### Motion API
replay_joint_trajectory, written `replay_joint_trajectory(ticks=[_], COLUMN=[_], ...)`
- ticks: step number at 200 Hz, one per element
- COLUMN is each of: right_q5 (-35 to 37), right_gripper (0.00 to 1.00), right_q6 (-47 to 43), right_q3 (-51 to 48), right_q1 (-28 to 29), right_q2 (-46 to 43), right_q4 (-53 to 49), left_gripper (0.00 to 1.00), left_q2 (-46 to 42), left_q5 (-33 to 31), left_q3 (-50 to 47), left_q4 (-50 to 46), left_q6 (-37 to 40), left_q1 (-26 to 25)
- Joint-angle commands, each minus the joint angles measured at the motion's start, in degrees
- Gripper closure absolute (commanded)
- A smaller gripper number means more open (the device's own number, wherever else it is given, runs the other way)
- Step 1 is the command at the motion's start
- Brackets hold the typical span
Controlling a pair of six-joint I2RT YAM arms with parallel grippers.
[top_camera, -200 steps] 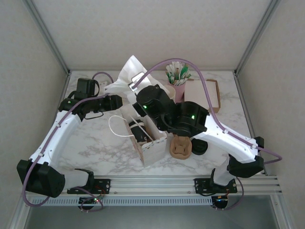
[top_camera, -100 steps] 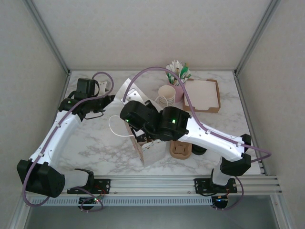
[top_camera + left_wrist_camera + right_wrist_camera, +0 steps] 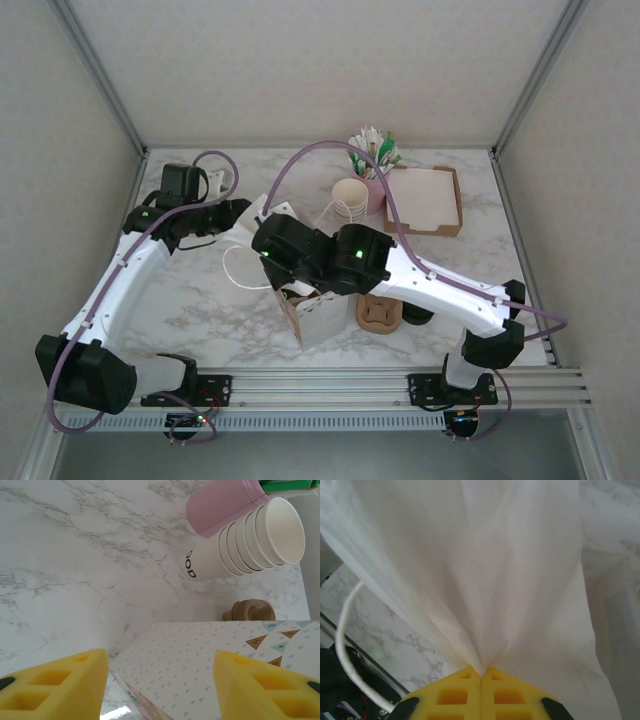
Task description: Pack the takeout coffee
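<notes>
Within the last second the right arm (image 3: 430, 280) had swung left from above the pulp cup carrier (image 3: 380, 313) to hang across the white paper bag (image 3: 320, 318). A loose white paper sheet, earlier drawn up toward the back, had come down. The right end effector (image 3: 481, 672) was clamped on a fold of the white sheet, fingertips meeting.

That swing uncovered a nested stack of cream cups just beyond the bag. The left end effector (image 3: 159, 655) hung at the bag's far-left side, fingers wide apart and gripping nothing, with the bag's patterned side below the gap. By this showing the cup was already in the bag, and the white sheet was being put in.

Also beyond the bag, just beside the stack, was the pink cup (image 3: 377, 190) of sticks, and farther to the bag's far right a shallow brown tray (image 3: 457, 205). The carrier lay on the surface (image 3: 200, 300) just right of the bag. The right arm spanned the bag's mouth and the cord handle (image 3: 238, 272) looped out left, so either could hinder the sheet going in.
</notes>
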Motion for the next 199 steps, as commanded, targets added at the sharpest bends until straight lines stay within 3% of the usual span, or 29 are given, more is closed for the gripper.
replay_joint_trajectory(ticks=[1, 64, 87, 199], right_q5=[-4.4, -0.4, 2.9, 2.8], right_gripper=[1.0, 1.0, 1.0, 0.9], right_q6=[5.6, 9.2, 10.1, 5.8], right_q3=[-4.8, -12.6, -11.9, -10.5], right_q1=[-3.1, -7.2, -7.3, -7.3], right_q2=[-1.0, -4.1, -2.1, 6.8], right_q4=[1.8, 0.6, -3.0, -2.5], left_gripper=[0.42, 0.43, 0.43, 0.42], left_q2=[-1.2, -1.1, -1.0, -1.6], left_q5=[-0.2, -0.3, -0.4, -1.5], left_q3=[-0.3, -0.3, -0.3, -0.4], left_q4=[0.0, 0.0, 0.0, -0.1], left_q6=[0.7, 0.7, 0.7, 0.7], left_q1=[-0.6, -0.6, -0.6, -0.6])
